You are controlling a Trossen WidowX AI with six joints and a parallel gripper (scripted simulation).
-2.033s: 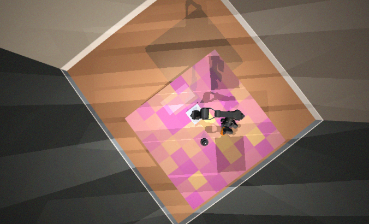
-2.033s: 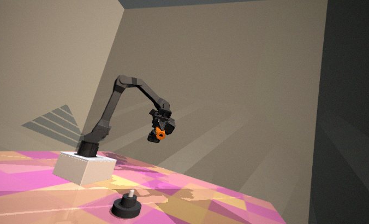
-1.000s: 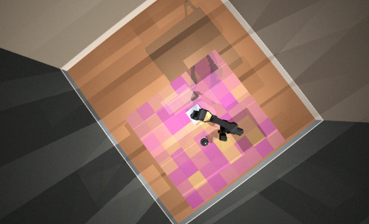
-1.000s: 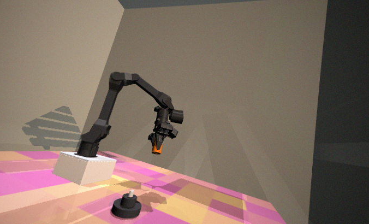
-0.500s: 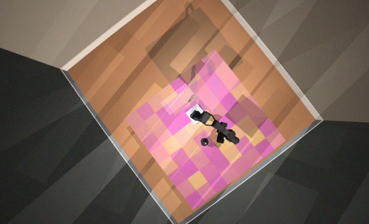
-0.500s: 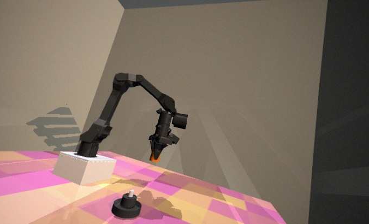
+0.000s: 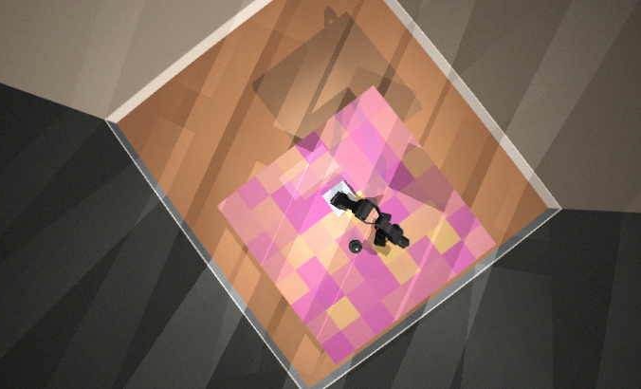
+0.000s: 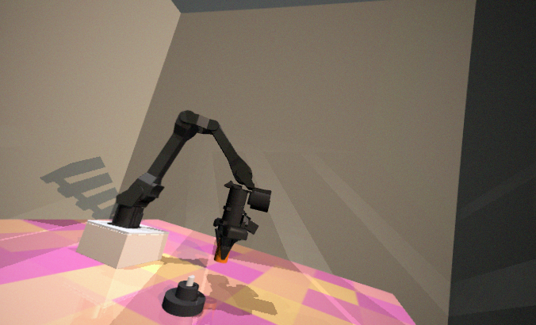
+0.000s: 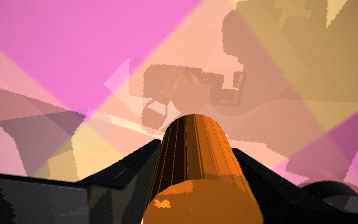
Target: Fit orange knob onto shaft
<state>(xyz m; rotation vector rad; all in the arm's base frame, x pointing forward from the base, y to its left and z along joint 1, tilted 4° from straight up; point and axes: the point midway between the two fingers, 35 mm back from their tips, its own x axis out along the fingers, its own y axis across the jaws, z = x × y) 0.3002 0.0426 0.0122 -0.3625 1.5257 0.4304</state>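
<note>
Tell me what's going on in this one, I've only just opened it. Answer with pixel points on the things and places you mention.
A black robot arm has an orange knob [image 8: 220, 257] [image 9: 200, 150] clamped in its tool [image 8: 223, 258] and is holding it up in the air, off to one side of a round black pedestal [image 7: 352, 250] [image 8: 183, 303]. The pedestal's silver shaft [image 8: 190, 280] stands bare, so the knob has yet to be fitted. Whether the flat side of the knob's hole lines up with the shaft can't be told from these views.
</note>
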